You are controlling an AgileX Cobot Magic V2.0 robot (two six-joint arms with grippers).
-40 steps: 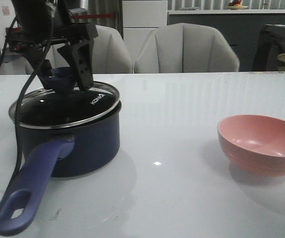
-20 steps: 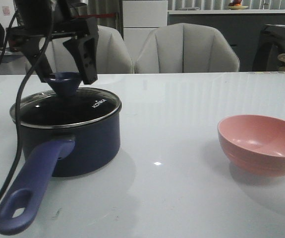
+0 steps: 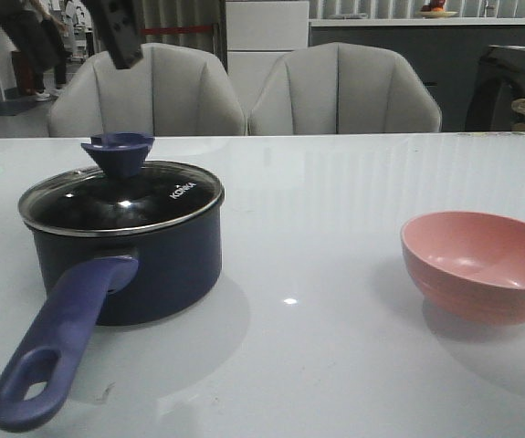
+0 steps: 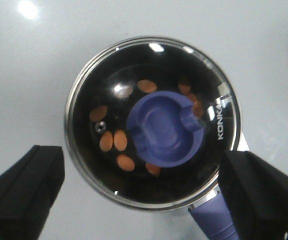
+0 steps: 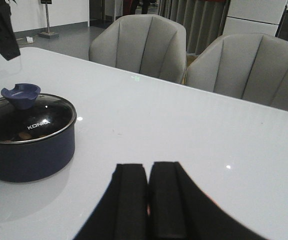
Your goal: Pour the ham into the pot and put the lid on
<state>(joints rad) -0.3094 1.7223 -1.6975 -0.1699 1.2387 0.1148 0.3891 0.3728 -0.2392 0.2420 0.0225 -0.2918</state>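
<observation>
Two grippers served this rig, and at this moment neither held anything. From my remote station I read the left gripper (image 4: pixel 144 200) as spread wide, its dark fingers (image 4: pixel 21 190) standing well clear on either side of the lid (image 4: pixel 154 122), directly above it; in the front view only a dark sliver of that arm showed at the upper edge. The right gripper (image 5: pixel 148 200) had its two pads pressed together with nothing between them, poised over bare table (image 3: pixel 335 228) well apart from the pot (image 3: pixel 125 260). The lid sat level on the pot, its steel rim meeting the pot wall all round as far as I could judge, with the blue knob (image 3: pixel 118 152) upright and centred. Through the glass I counted several pieces of ham (image 4: pixel 112 141) lying on the black floor of the pot, some partly hidden beneath the knob. The pink bowl (image 3: pixel 481 265) stood on the right side of the table, and it appeared empty, though its near wall hid part of the interior. I judged the task essentially finished. To do the remaining step well, I would lift the left arm straight up, keeping the fingers apart so that neither catches the knob or nudges the long handle (image 3: pixel 57 351).
</observation>
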